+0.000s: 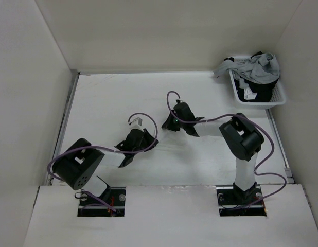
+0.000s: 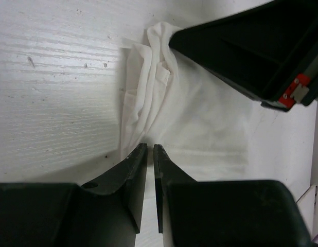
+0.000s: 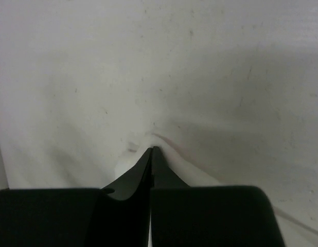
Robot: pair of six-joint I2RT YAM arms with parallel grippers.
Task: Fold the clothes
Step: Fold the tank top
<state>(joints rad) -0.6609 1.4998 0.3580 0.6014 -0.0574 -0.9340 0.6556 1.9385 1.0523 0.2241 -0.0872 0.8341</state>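
One white top [image 2: 190, 118] lies on the table [image 1: 107, 103], about midway between its left and right edges and nearer the near edge than the far one. It is white on white, so the overhead view hardly shows it. Its left side is bunched into long folds and the rest lies flatter.

There are two arms, each trailing a purple cable [image 1: 170, 94]. The left arm [image 1: 79, 167] is folded low at the near left corner, with its forearm reaching right toward the table's middle. The right arm [image 1: 244, 136] stands up from its base at the near right and bends at the elbow, and its forearm stretches left.

The left gripper [image 2: 150, 148] sits at the near edge of the top with its jaws a thin slit apart. I cannot tell whether cloth is caught between them. The right gripper [image 3: 152, 149] has its jaws pressed together on a small raised pinch of the top.

One white basket [image 1: 280, 96] stands in the far right corner, holding a heap of grey and dark garments [image 1: 259, 69]. Plain white walls [image 1: 148, 31] enclose the table on the left, far and right sides.
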